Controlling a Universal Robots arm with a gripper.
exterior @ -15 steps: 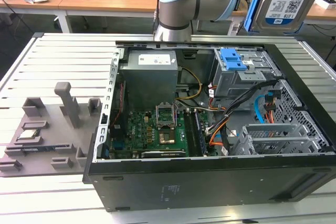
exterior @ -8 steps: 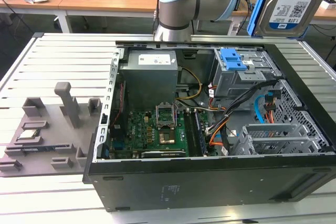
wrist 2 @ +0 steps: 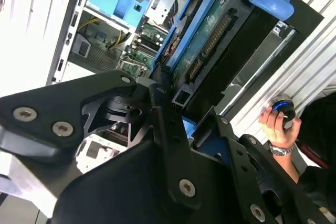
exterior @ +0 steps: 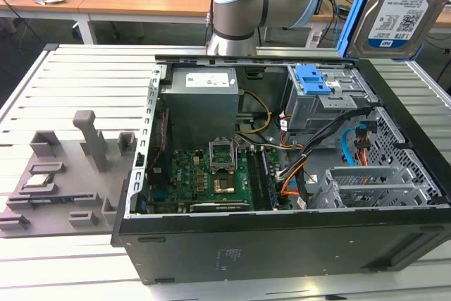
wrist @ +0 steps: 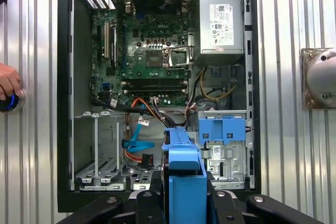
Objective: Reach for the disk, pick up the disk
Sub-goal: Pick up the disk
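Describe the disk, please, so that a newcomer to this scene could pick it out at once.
Start from the open computer case on the slatted table. Above its far corner on the exterior view's right, the disk hangs in the air, clear of the case, held in the gripper. It is a silver slab with a white-and-blue label and a blue side rail.

open computer case [exterior: 282,244], grey fixture tray [exterior: 63,195]

Disk [exterior: 403,6]: silver metal casing, dull sheen, paper label, glossy blue plastic rail. Gripper [wrist 2: 176,124] closed on disk: matt black metal links, bright screws. Below disk, computer case [exterior: 282,244]: matt black painted metal. Ribbed table [exterior: 84,75] under case: satin metal.
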